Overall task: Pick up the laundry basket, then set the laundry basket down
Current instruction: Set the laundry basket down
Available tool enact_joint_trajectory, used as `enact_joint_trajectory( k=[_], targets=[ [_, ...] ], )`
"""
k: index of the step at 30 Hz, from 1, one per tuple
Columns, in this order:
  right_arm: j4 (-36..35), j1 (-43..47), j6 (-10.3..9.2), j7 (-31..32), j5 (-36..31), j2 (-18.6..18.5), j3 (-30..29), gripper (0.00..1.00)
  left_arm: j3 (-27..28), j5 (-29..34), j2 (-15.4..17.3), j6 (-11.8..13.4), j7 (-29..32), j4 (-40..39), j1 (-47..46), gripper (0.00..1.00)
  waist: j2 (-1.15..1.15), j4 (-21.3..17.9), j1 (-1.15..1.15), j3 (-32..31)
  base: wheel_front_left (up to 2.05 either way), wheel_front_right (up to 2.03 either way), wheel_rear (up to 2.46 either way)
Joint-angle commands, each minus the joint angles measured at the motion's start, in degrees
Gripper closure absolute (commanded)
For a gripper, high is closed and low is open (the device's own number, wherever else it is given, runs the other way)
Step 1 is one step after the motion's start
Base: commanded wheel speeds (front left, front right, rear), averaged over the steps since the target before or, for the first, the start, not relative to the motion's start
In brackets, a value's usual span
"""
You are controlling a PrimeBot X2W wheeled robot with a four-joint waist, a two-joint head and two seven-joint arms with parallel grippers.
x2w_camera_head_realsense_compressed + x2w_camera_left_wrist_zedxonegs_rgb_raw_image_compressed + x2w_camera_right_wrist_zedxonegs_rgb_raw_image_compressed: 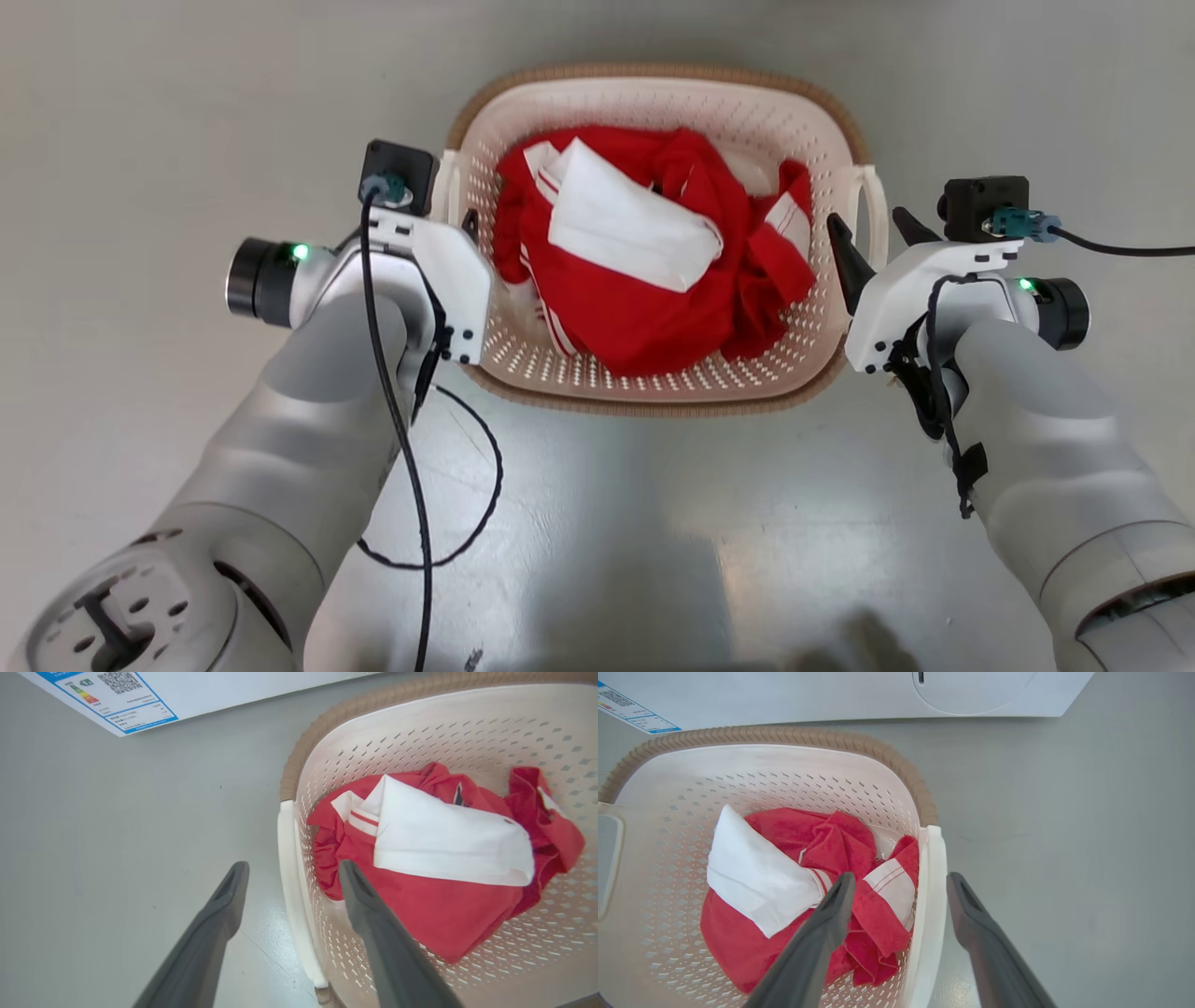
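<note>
The laundry basket (pixel 653 79) is cream-white and perforated with a brown woven-look rim, and it stands on the grey floor in front of me. Red and white clothes (pixel 644 252) lie in it. My left gripper (pixel 459 224) is open and straddles the white left handle (pixel 287 858): one finger is inside the basket (pixel 420 732) and one outside. My right gripper (pixel 868 219) is open too and straddles the right handle (pixel 934 882) the same way, one finger over the clothes in the basket (pixel 784 779). Neither pair of fingers presses on its handle.
A white washer front (pixel 831 695) stands just beyond the basket, with an energy label (pixel 117 695) on it. Grey floor (pixel 140 140) lies open on both sides. A black cable loop (pixel 467 523) hangs from my left arm.
</note>
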Motion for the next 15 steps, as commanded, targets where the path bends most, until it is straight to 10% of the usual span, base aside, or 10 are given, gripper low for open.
enact_joint_trajectory(
  k=[1,15],
  targets=[
    [-0.57,3.04,0.34,-1.0,-0.72,1.2,0.12,0.0,0.94,-0.6,0.98,0.24,-0.8,-0.22,1.14,0.0,0.0,0.15,0.0,-1.83,0.0,0.0,0.0],
    [-0.57,8.29,0.34,-3.98,-6.71,0.84,-7.11,0.0,3.6,-4.29,0.7,-1.07,-4.9,-0.25,7.84,0.0,0.0,0.99,0.0,-14.07,0.0,0.0,0.0]
  ],
)
